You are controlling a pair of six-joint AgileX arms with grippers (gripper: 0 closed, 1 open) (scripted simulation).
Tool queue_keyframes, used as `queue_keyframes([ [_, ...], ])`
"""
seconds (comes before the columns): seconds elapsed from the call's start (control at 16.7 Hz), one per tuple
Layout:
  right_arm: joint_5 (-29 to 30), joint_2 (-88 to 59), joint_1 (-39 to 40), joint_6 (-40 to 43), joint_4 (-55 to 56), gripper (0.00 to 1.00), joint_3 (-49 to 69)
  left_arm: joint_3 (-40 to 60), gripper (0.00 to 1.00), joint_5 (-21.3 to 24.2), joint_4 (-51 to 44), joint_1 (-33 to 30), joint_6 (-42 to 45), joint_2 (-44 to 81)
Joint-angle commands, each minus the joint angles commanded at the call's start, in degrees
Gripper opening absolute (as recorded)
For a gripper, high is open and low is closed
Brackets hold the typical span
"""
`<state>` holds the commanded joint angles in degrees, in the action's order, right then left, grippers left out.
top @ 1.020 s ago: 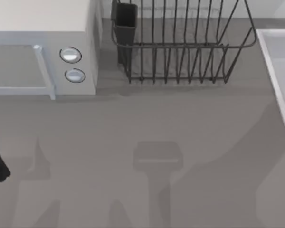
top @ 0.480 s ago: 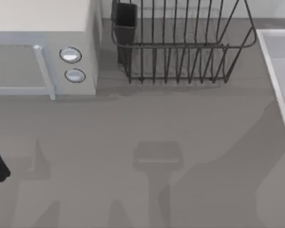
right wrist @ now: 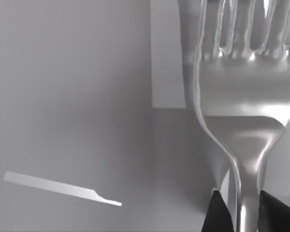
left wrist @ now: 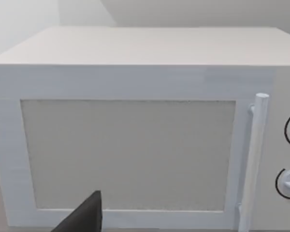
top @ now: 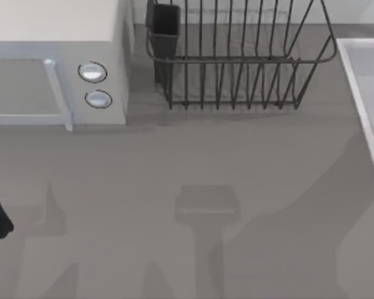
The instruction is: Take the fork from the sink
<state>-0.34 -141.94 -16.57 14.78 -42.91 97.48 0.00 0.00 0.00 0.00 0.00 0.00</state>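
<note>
The right hand [right wrist: 245, 212] is pinching the fork [right wrist: 244, 106]; in the right wrist view its two dark fingertips [right wrist: 217, 215] sit on either side of the slim handle, and the shiny neck and tines rise up and away from them; the fork looks lifted, its tines standing in front of a pale surface with a lighter straight band, which is likely the sink wall and rim, though I cannot say how far above the basin floor it hangs; a thin bright sliver lies lower in that view, and I cannot tell what it is.

From above, the sink [top: 361, 93] runs along the right edge of the tabletop [top: 187, 162]; a dark wire rack [top: 237, 62] stands at the back, between it and the microwave [top: 56, 62] at the back left.

The left hand [left wrist: 82, 220] is parked at the left, in front of the microwave door; whether it is spread or pressed together I cannot tell.

I judge the grasp done and the carrying-out in hand; the next move calls for a firm pinch on the slippery handle, a lift that clears the rim, and then travel over the tabletop.
</note>
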Motion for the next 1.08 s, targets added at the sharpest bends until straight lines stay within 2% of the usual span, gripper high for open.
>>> queue_keyframes([
  [0.24, -0.02, 1.45, -0.05, 0.06, -4.08, 0.0, 2.72, 0.0, 1.0, 0.0, 0.0, 0.0, 0.0, 0.0],
  [0.72, -0.13, 9.86, -0.11, 0.22, -24.96, 0.0, 14.63, 0.0, 1.0, 0.0, 0.0, 0.0, 0.0, 0.0],
  [1.08, -0.16, 10.9, -0.04, 0.14, -26.93, 0.0, 15.9, 0.0, 1.0, 0.0, 0.0, 0.0, 0.0, 0.0],
])
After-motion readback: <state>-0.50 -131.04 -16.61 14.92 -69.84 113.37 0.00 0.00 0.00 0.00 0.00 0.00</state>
